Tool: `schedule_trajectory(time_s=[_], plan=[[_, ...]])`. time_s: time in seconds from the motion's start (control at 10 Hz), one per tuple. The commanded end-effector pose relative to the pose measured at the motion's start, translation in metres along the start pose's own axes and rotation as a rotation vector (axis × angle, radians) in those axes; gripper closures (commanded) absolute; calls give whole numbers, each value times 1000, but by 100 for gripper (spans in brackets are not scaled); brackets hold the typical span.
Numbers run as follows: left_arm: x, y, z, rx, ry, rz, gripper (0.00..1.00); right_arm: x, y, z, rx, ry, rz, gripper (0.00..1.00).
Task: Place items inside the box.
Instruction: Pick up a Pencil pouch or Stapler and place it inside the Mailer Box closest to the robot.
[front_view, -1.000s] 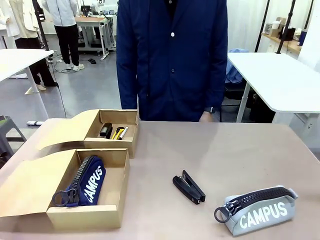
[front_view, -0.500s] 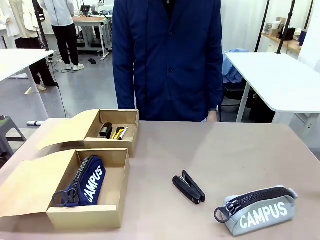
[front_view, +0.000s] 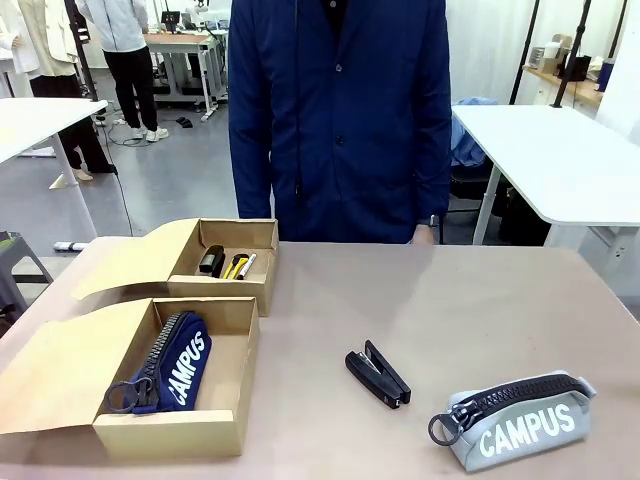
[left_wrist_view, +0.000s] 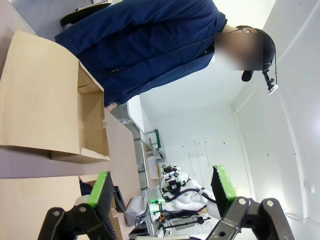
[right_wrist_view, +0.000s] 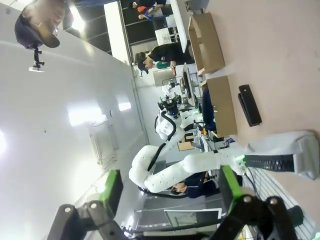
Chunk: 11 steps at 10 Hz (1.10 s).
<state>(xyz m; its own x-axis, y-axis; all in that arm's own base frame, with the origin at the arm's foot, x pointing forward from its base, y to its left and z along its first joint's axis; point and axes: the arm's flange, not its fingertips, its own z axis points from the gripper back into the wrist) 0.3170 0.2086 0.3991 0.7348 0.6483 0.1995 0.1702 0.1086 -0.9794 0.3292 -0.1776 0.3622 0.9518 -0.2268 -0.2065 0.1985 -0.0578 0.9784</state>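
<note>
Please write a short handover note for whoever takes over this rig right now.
Left gripper: open, empty, raised off the table.
Right gripper: open, empty, also raised.
Done: the navy pouch lies in the near box. The yellow utility knife and a small black item lie in the far box.
Left: the black stapler lies on the bare table near the middle. The grey pouch lies at the near edge on the robot's right. Neither is boxed.
The person stands at the far side, not reaching in.
</note>
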Motion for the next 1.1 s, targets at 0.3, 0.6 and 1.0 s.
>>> schedule_trajectory(time_s=[0.3, 0.6, 1.0], plan=[[-3, -1, 1, -8, 10, -16, 0, -3, 2, 0, -18, -5, -24, 0], [-3, -1, 1, -8, 10, -16, 0, 5, 21, -34, -195, 1, 42, 0], [-3, -1, 1, -8, 10, -16, 0, 15, 45, -23, -399, -71, 73, 0]])
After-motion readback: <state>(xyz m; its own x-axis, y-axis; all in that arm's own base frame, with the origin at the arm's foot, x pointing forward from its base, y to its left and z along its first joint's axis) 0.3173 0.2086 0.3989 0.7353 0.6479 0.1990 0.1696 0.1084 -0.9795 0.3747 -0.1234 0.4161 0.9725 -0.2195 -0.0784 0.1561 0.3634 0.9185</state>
